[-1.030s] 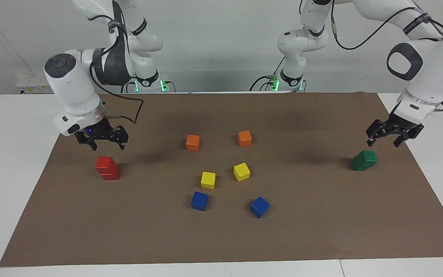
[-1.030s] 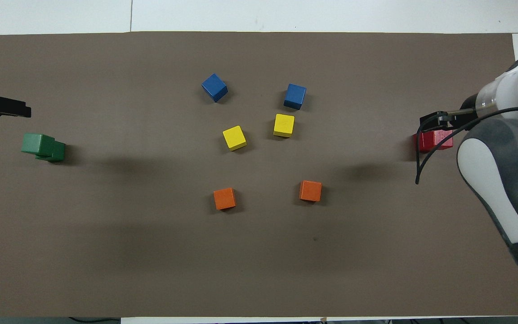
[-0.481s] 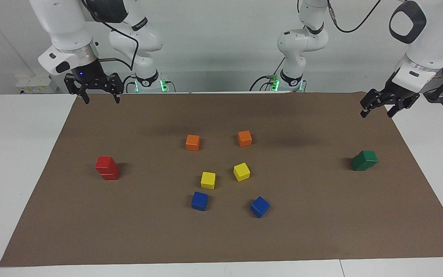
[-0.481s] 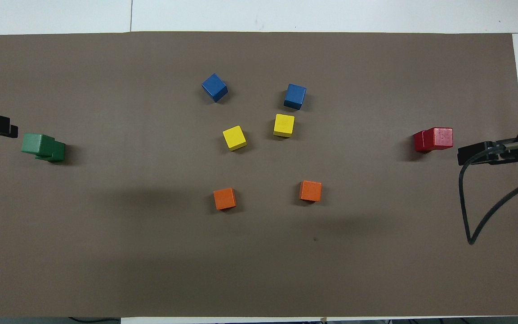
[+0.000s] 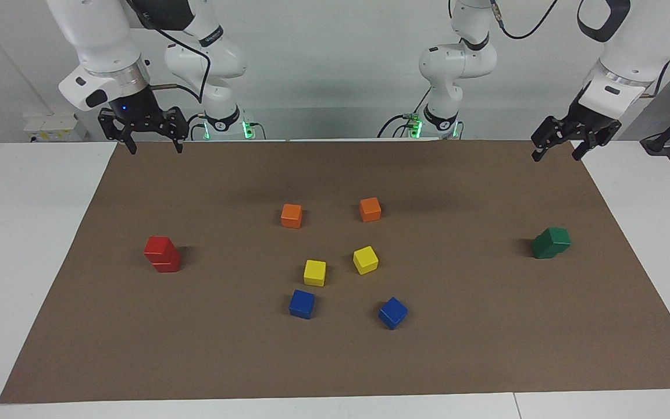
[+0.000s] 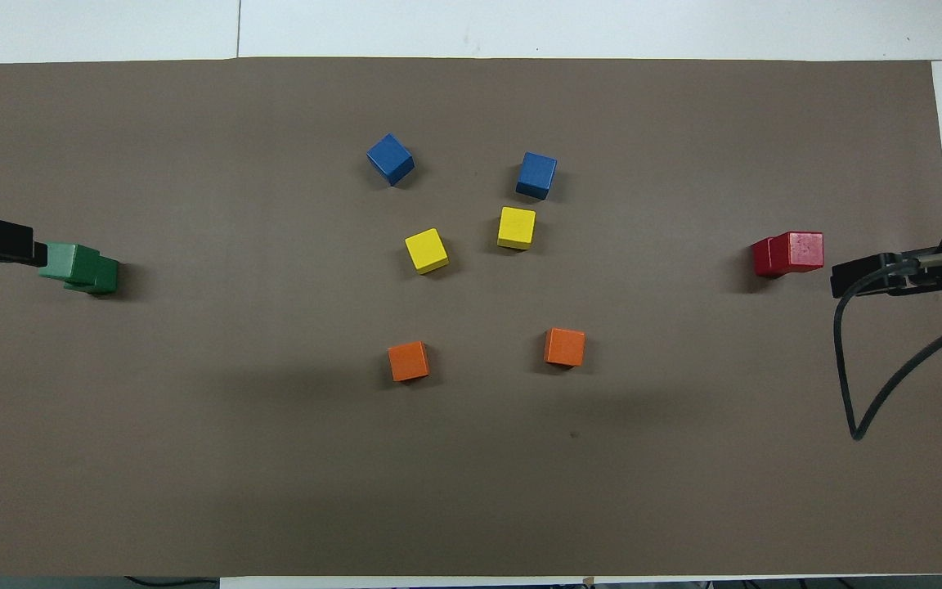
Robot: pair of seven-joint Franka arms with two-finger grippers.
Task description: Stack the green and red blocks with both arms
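Left tool [image 5: 556,142] and right tool [image 5: 150,131], both released and empty, hang raised over the mat's left and right sides, each nearest its finished stack: green stack [image 5: 551,242], red stack [image 5: 161,254].

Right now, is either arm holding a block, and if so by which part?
Nothing is held. The left gripper and right gripper hang open and empty above the mat, well clear of the green stack and red stack.

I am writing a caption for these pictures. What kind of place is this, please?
Most likely a robotics lab: two white arms, the left gripper and right gripper both open, above a brown mat holding coloured cubes, including a red stack and a green stack.
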